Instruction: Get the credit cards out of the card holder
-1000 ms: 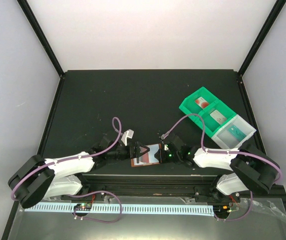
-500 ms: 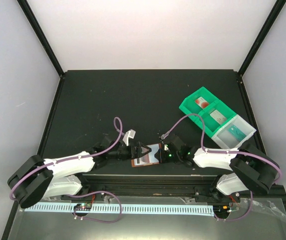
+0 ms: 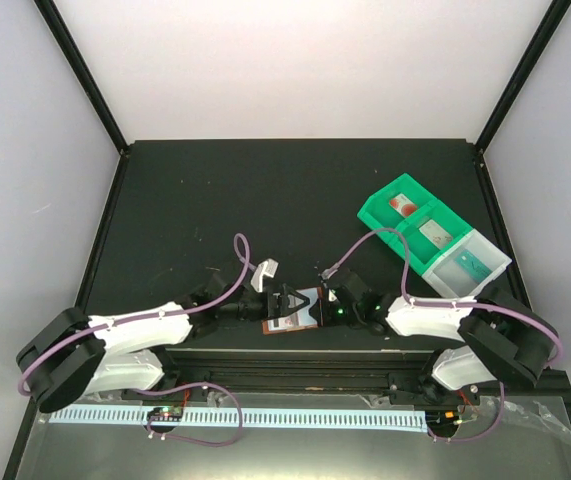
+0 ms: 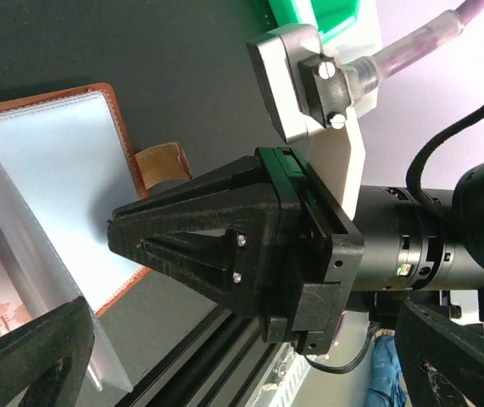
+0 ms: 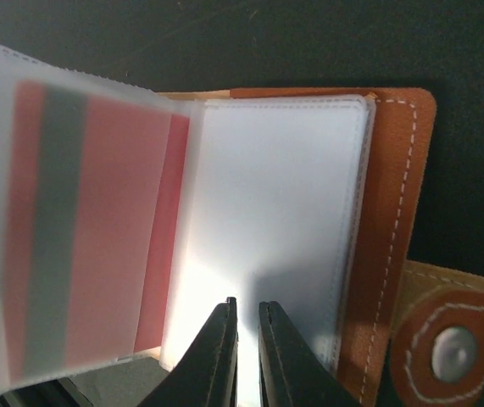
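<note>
1. Top view: the card holder (image 3: pixel 293 312) lies open on the black table (image 3: pixel 185 200), near its front edge and between the two tools. The left gripper (image 3: pixel 281 299) is at its 9 o'clock and the right gripper (image 3: pixel 318 306) at its 3 o'clock, both close in. Well apart at 2 o'clock is the green tray (image 3: pixel 377 212), where a credit card with a red blot (image 3: pixel 401 204) lies in the far compartment.

2. Left wrist view: this arm's own fingers (image 4: pixel 30 352) sit in the lower corners, spread wide with nothing between them. Ahead, the right tool's black nose points toward 9 o'clock and meets the holder's pale lining. The snap tab (image 4: pixel 161 161) pokes out at the brown rim just beyond it.

3. Right wrist view: the jaws stand almost together at 6 o'clock and appear to pinch the near edge of a clear sleeve page (image 5: pixel 275 229) — the right arm seems to be pinning the holder open. A red card (image 5: pixel 89 237) with a dark stripe sits in a frosted sleeve at 9 o'clock from those fingertips, its long axis running 12 to 6.

4. Judgement: the free, spread left tool is on the red card's side, so the pull likely falls to it — drawn along the card's long axis.
</note>
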Motion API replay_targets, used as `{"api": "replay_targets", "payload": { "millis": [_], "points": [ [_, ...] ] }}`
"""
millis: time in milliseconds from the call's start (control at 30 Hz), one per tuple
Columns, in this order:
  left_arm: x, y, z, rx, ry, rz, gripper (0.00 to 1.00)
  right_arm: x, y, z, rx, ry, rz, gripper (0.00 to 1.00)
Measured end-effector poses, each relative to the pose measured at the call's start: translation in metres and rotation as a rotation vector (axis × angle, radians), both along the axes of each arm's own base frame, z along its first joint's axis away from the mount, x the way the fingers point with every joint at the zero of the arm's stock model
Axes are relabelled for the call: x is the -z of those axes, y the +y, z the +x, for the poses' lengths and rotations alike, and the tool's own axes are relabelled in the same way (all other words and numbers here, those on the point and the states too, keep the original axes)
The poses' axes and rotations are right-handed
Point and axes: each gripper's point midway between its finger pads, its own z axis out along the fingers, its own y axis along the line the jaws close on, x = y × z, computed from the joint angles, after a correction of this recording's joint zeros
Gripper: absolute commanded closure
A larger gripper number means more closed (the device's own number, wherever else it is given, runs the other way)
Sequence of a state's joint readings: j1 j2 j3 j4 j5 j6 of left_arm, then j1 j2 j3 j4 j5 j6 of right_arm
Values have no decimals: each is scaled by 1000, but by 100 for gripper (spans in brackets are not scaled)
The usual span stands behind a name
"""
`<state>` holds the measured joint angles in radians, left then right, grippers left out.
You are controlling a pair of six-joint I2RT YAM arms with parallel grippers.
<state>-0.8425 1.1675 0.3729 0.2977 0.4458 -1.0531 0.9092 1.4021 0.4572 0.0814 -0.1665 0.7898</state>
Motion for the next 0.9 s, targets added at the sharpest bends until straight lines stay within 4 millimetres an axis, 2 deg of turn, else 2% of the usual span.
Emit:
{"api": "replay_targets", "payload": {
  "millis": [133,300,567,700,900],
  "points": [
    [5,-5,1,8,8,-4,1,-1,-3,-1,3,-4,3,89],
    [14,-13,2,24,33,7,1,-12,-3,0,7,-32,30,87],
    [1,-30,11,43,8,-19,1,-26,-9,-4,9,-77,75,86],
    [2,-26,13,29,0,-1,2,-32,-10,-2,11,-97,82,86],
    [-3,-3,13,-26,-44,80,7,-25,-15,0,19,-103,37,83]
  ]
}}
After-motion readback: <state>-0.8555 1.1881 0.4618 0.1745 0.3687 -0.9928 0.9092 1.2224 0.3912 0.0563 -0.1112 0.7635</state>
